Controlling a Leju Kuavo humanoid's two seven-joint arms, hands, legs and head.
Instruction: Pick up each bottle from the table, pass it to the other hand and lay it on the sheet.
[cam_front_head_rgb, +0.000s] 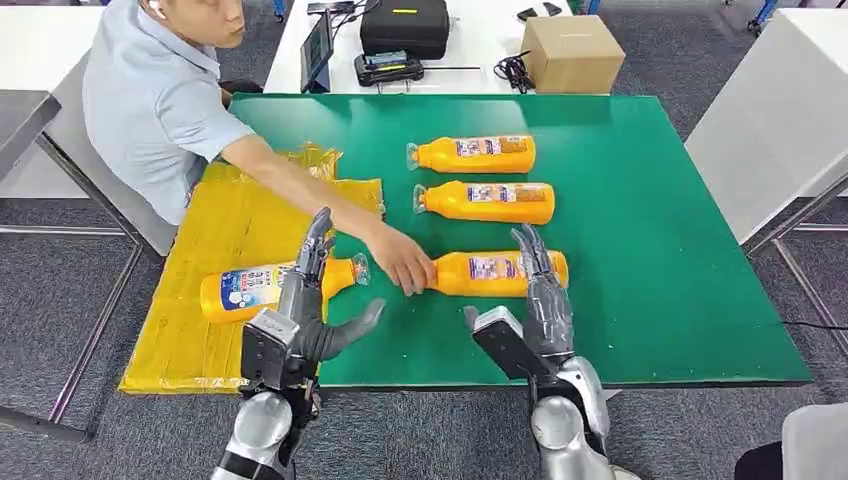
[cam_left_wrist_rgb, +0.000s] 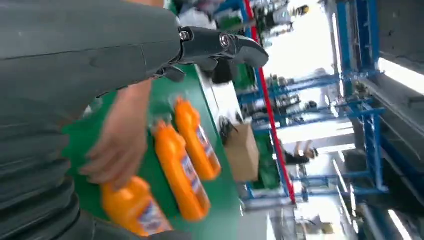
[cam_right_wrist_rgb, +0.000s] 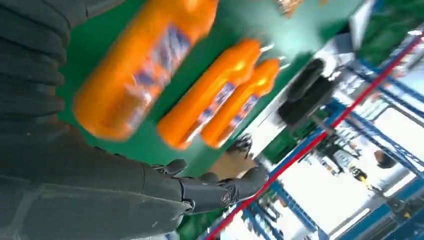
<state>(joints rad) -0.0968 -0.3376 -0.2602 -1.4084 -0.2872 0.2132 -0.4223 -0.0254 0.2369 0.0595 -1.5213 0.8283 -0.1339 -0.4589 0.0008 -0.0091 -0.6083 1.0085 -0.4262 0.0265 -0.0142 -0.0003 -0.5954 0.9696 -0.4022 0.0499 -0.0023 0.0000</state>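
1. Green tabletop (cam_front_head_rgb: 650, 250) fills the centre of the head view; a yellow sheet (cam_front_head_rgb: 200, 330) drapes over its left edge, at left of frame.
2. One orange bottle (cam_front_head_rgb: 255, 288) lies on the sheet at lower left, cap pointing right, partly behind the left hand.
3. Three more bottles lie on the green surface, caps to the left: far bottle (cam_front_head_rgb: 475, 154) at upper centre, middle bottle (cam_front_head_rgb: 487, 201) just below it, near bottle (cam_front_head_rgb: 500, 273) at centre.
4. A person's hand (cam_front_head_rgb: 400, 260) reaches in from upper left and grips the near bottle's neck.
5. Left hand (cam_front_head_rgb: 305, 310): fingers released and extended, thumb out to the right, holding nothing.
6. Right hand (cam_front_head_rgb: 540, 300): fingers released and straight, over the near bottle's right end; contact not clear.
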